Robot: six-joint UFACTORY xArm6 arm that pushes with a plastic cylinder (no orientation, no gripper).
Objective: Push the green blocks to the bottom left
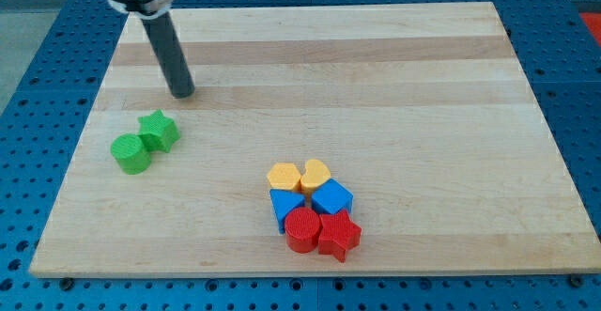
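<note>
A green star block (160, 130) and a green cylinder block (130, 153) lie touching each other at the view's left, the cylinder down-left of the star. My tip (183, 93) rests on the board just above and a little right of the green star, apart from it. The dark rod rises up-left from the tip to the arm at the view's top.
A tight cluster sits at the bottom middle: a yellow hexagon-like block (283, 176), a yellow heart (315, 173), a blue block (286, 204), a blue cube (331, 198), a red cylinder (302, 229), a red star (340, 235). The wooden board (376, 67) lies on a blue perforated table.
</note>
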